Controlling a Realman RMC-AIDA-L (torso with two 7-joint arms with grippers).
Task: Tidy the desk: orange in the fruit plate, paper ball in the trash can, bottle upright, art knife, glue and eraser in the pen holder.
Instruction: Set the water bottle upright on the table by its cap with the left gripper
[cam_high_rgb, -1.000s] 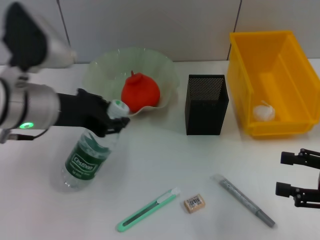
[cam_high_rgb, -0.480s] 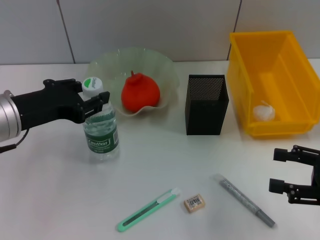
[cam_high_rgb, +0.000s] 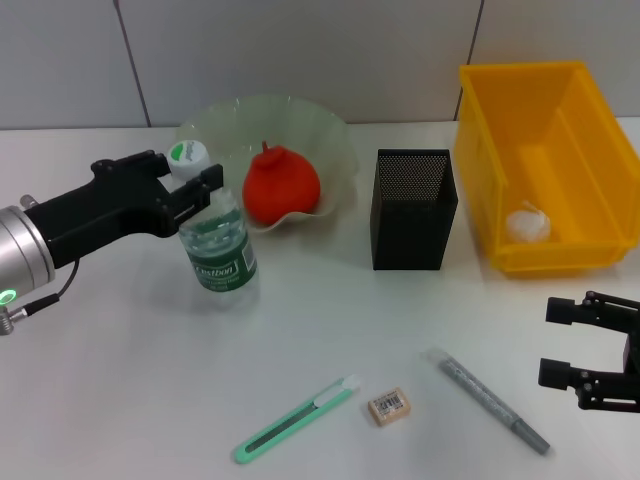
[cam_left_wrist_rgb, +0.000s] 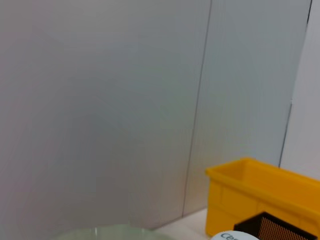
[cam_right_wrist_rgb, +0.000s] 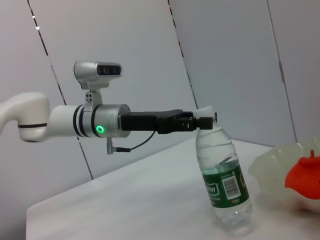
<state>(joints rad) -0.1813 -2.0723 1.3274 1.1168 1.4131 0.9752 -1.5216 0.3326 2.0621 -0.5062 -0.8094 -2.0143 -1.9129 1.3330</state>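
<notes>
At the left of the head view, the left gripper (cam_high_rgb: 186, 178) reaches in from the left edge, fingers closed narrow on the neck of the bottle (cam_high_rgb: 220, 255), just under the white cap. The bottle stands nearly upright on the desk (cam_high_rgb: 120, 400), tilted a little, w/ green label facing front. Just right of it, upper centre, the fruit plate (cam_high_rgb: 330, 140) holds the orange (cam_high_rgb: 281, 186). Bottom centre: the art knife (cam_high_rgb: 296, 418), green, lies diagonal, and the eraser (cam_high_rgb: 388, 406) is just beside its right end, not touching. Centre of frame, the black mesh pen holder (cam_high_rgb: 413, 210) stands upright. Lower right of centre lies the glue (cam_high_rgb: 489, 399), a grey pen-shaped stick, diagonal, apart from the eraser. Upper right: the yellow trash can (cam_high_rgb: 580, 120) w/ the paper ball (cam_high_rgb: 527, 223) inside, near its front wall. Bottom right corner, the right gripper (cam_high_rgb: 566, 345) hovers low over the desk, fingers spread wide, holding nothing, near the glue's lower end.
</notes>
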